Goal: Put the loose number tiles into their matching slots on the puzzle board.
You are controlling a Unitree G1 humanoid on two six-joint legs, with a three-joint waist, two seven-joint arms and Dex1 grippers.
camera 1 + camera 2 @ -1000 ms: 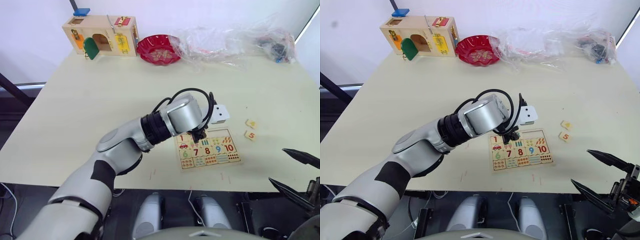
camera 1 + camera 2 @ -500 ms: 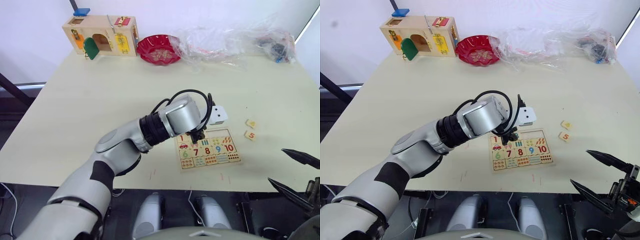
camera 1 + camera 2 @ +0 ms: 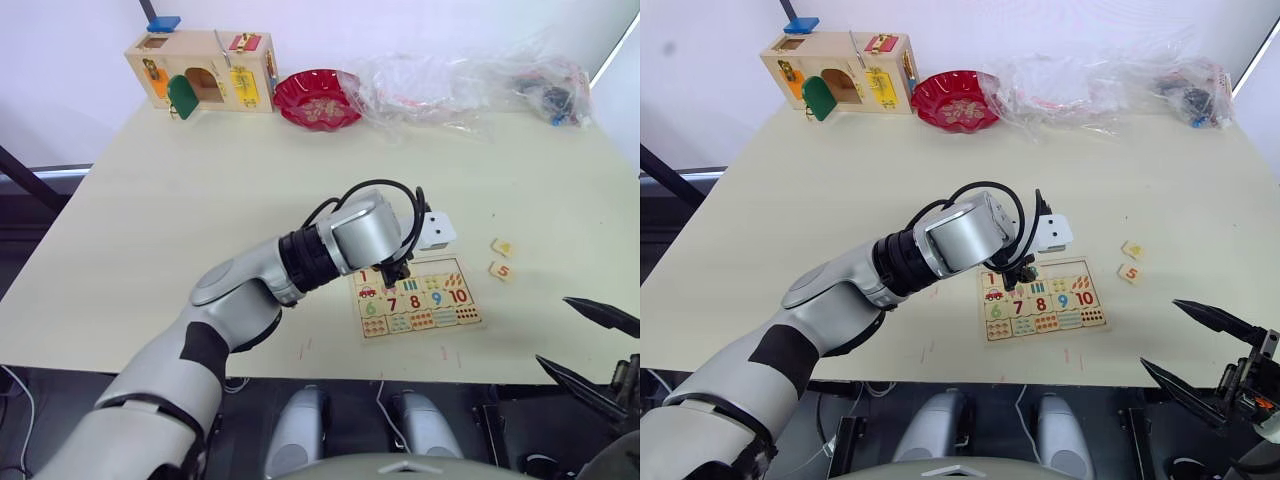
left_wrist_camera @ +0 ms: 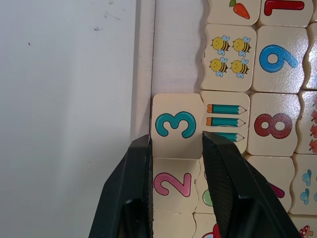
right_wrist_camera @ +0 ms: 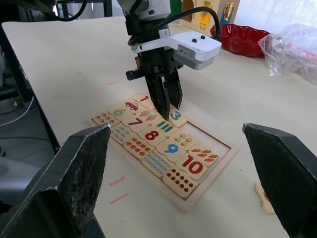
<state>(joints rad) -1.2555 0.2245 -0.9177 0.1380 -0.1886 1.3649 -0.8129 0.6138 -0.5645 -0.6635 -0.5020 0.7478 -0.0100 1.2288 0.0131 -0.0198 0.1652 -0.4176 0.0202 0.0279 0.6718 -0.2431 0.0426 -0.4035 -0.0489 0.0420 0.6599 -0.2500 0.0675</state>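
Left wrist view: your left gripper stands over the top row of the puzzle board, its two black fingers spread slightly and flanking the near edge of the 3 tile. You can see that tile seated in the third slot, just beyond the 2 tile, with a bare slot past it. Whether the pads touch the 3 tile's sides, you cannot tell; the jaws are parted about one tile's width.

Right eye view: the board lies on the pale table near its front edge. Two loose tiles rest on the table just to the right of the board, the 4 tile just beyond the 5 tile. Your right gripper hangs open off the table's front right corner, fingers wide apart and holding nothing.

At the table's far edge stand a wooden latch box, a red bowl and crumpled plastic bags.
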